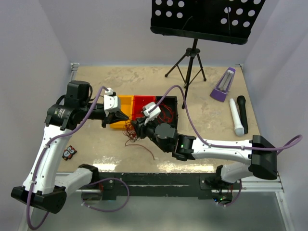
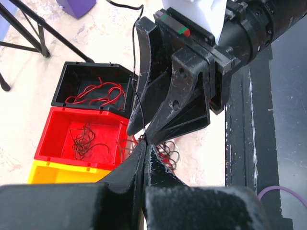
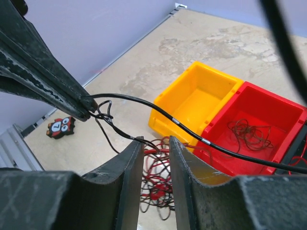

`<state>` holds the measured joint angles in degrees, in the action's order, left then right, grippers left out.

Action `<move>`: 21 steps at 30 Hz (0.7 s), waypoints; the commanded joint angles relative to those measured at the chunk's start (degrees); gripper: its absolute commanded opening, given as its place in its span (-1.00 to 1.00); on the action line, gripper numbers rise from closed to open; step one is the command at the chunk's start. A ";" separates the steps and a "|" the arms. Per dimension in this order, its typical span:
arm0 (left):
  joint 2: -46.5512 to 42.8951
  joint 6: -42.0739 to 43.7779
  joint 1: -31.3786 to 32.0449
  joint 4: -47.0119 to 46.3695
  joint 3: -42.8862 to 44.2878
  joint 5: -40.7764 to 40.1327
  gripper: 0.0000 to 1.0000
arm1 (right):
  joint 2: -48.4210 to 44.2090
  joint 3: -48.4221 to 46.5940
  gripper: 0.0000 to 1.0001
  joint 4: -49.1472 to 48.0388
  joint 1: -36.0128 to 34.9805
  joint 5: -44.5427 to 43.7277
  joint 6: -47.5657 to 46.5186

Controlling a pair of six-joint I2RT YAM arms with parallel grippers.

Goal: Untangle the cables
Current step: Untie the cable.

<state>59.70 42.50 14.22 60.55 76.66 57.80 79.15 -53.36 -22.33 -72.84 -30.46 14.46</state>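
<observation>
Bins [image 1: 142, 98] in a row just behind the tangled cables [image 1: 131, 134]

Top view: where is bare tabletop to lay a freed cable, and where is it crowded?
Free: tabletop between yellow bin and tripod; between black bin and white microphone. Crowded: before the yellow bin, where left gripper and right gripper meet over the cables.

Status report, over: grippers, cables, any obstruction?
Left gripper shut on black cable. Right gripper: fingers apart, at a thin strand just below that pinch. Tangle beside yellow bin. No obstruction seen.
</observation>
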 commanded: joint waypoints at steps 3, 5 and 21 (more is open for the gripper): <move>-0.99 -1.01 -0.07 -0.61 0.33 2.67 -1.00 | -0.93 -1.48 -0.44 -4.04 0.15 -0.57 -0.48; -1.25 -1.89 -0.07 -1.40 -0.20 2.49 -1.00 | -0.76 -1.57 -0.62 -4.39 0.15 0.05 -0.57; -6.00 -7.08 -0.07 -9.49 -11.87 0.29 0.59 | -6.91 1.33 -1.00 -2.55 0.15 -0.83 1.36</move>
<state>53.10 35.55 14.22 51.96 69.69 54.87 74.30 -51.99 -23.46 -72.84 -30.52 14.98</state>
